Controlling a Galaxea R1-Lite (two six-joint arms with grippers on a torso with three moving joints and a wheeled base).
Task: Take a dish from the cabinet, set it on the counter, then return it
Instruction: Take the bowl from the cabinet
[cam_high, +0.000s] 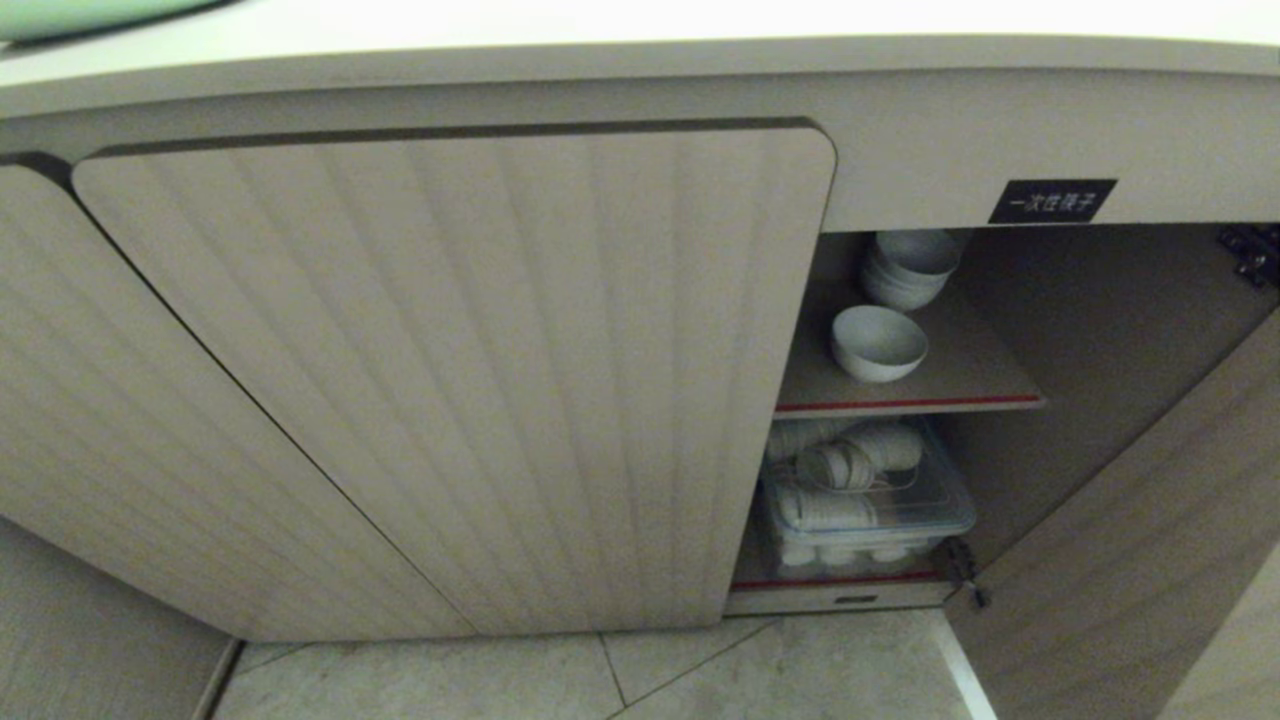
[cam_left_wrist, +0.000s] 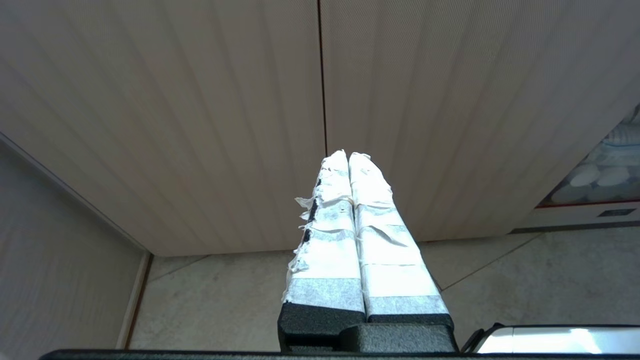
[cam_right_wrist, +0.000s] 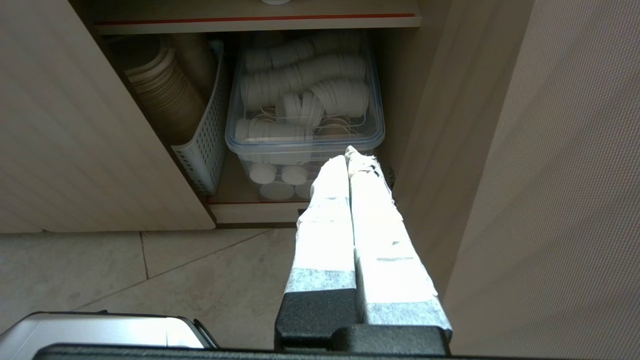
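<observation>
cabinet right door open, so dish is exposed, in front of a stack of bowls on the upper red-edged shelf; left gripper and right gripper clenched, empty, parked low; nothing grasped yet

The right gripper, its two white-taped fingers pressed together, points into the open cabinet. Just beyond its tips sits a clear plastic tub of white paper cups, beside that a white slotted basket of brown paper cups
</observation>
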